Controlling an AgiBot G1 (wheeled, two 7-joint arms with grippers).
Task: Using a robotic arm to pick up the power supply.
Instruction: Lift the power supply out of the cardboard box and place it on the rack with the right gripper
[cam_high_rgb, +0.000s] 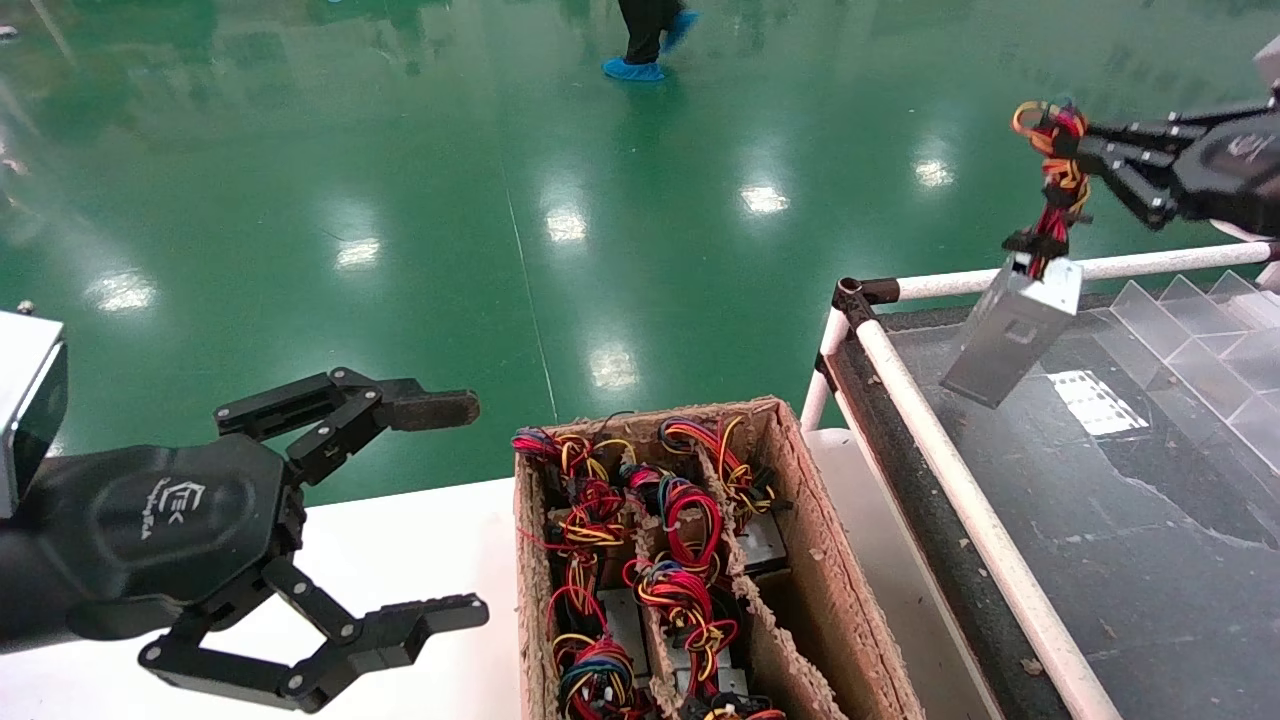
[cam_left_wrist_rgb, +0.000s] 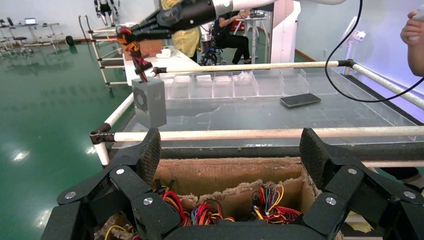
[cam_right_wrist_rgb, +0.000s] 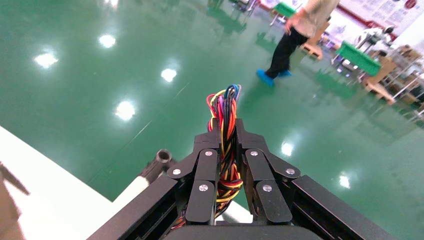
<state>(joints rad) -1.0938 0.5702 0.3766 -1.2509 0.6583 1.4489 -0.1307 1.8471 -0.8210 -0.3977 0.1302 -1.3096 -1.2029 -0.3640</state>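
R tool (cam_high_rgb: 1062, 135) clamped on power supply (cam_high_rgb: 1012, 330) wires, L tool (cam_high_rgb: 440, 510) wide open

Greys, blacks and bright wires over a green floor

Light-grey metal power supply box (cam_high_rgb: 1012, 330) trails red, yellow, orange and black wires (cam_high_rgb: 1052, 170); glossy green floor (cam_high_rgb: 400, 200), brown cardboard box (cam_high_rgb: 850, 600), white tabletop (cam_high_rgb: 420, 540).

A white table (cam_high_rgb: 420, 540) holds a brown cardboard box (cam_high_rgb: 810, 560) near its right edge, and beside it a dark bench (cam_high_rgb: 1150, 540) with white pipe rails carries clear plastic trays (cam_high_rgb: 1200, 330) along its far edge and a phone (cam_left_wrist_rgb: 300, 100).
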